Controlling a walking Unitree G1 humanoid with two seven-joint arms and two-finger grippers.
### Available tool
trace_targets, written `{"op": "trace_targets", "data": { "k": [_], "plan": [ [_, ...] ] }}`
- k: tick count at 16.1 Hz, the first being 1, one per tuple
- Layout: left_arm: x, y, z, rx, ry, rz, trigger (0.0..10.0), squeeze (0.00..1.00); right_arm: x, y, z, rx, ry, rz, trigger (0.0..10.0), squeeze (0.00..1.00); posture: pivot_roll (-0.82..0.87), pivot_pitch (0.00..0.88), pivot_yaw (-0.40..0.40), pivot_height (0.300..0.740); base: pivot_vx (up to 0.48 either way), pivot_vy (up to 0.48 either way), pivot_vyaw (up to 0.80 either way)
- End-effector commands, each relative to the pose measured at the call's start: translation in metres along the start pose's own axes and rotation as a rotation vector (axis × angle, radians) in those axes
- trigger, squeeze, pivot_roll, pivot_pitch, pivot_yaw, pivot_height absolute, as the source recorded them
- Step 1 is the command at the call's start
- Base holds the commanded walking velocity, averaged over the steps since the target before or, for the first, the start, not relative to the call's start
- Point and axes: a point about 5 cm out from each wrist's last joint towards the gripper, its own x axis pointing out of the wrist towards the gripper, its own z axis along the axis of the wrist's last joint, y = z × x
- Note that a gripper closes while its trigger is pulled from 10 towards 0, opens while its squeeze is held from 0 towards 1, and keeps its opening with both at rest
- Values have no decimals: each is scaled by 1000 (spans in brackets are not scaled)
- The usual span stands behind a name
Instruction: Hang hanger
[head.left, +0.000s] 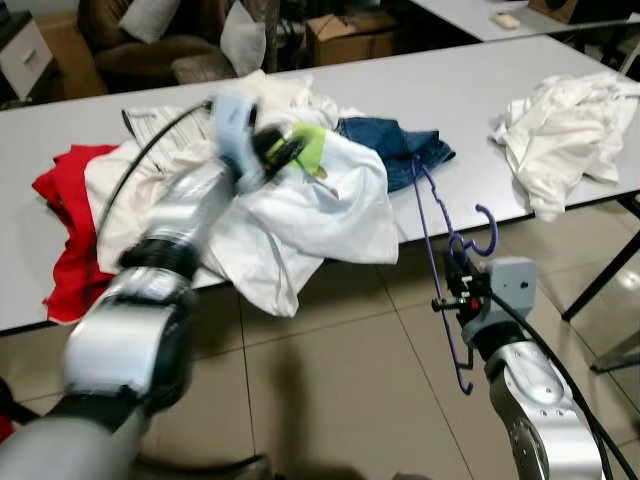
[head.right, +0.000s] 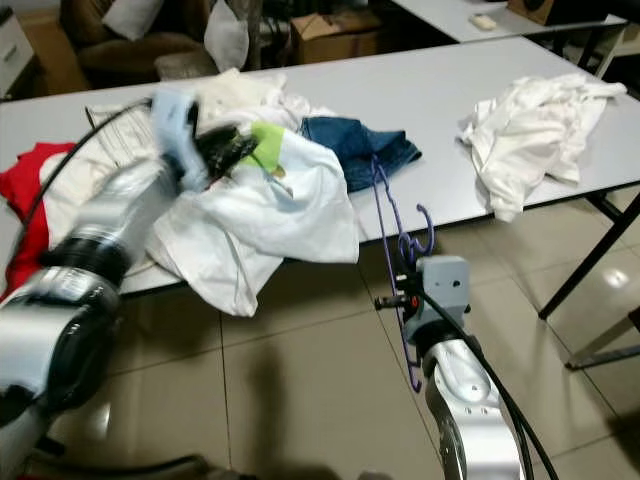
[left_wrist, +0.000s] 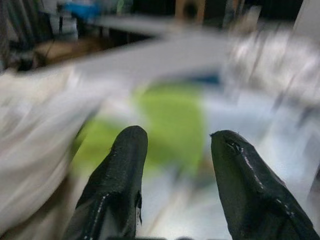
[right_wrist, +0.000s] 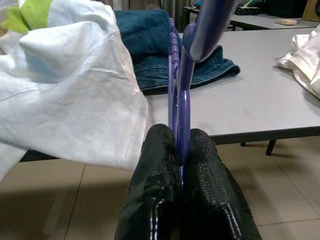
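Note:
A purple hanger (head.left: 432, 215) stands nearly upright off the table's front edge, its hook (head.left: 487, 232) pointing right. My right gripper (head.left: 455, 287) is shut on its thin frame near the neck; the right wrist view shows the fingers (right_wrist: 160, 150) pressed around the purple hanger (right_wrist: 183, 107). My left gripper (head.left: 288, 150) is blurred and hovers over a white shirt (head.left: 325, 210) with a green patch (head.left: 312, 146) on the table. In the left wrist view the left gripper (left_wrist: 172, 137) is open, the green patch (left_wrist: 172, 115) just beyond it.
The long grey table (head.left: 450, 90) carries a heap of clothes: blue jeans (head.left: 395, 145), a red garment (head.left: 65, 240) at the left and a white cloth (head.left: 560, 130) at the right. Tiled floor lies in front. A cardboard box (head.left: 345, 35) and armchair (head.left: 150, 50) stand behind.

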Motion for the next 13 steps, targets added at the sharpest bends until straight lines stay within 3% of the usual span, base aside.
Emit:
{"op": "trace_targets", "data": {
  "k": [1, 4, 5, 7, 8, 11, 13],
  "plan": [
    [-10, 6, -8, 59, 73, -1, 10000, 0, 0, 2, 4, -10, -18, 16, 10000, 0, -236, 0, 64, 740, 0, 0, 0],
    [-23, 4, -25, 80, 142, -26, 10000, 0, 2, 3, 5, -13, -18, 28, 10000, 0, -228, 0, 56, 740, 0, 0, 0],
    [-28, 1, -30, 137, 148, -53, 10000, 0, 3, 2, 5, -14, -19, 28, 10000, 0, -228, 0, 55, 740, 0, 0, 0],
    [-34, -8, -29, 270, 69, -125, 10000, 0, 1, 0, 3, -16, -12, 27, 10000, 0, -224, 0, 50, 740, 0, 0, 0],
    [-34, -8, -28, 289, 65, -109, 10000, 0, 0, 0, 2, -16, -7, 28, 10000, 0, -223, 0, 48, 740, 0, 0, 0],
    [-30, -13, -30, 488, 97, -70, 10000, 0, -1, 1, 0, -17, 1, 32, 10000, 0, -224, 0, 50, 740, 0, 0, 0],
    [-29, -15, -36, 566, 131, -74, 10000, 0, -2, 0, 0, -16, 3, 28, 10000, 0, -226, 0, 50, 740, 0, 0, 0]
  ]
}}
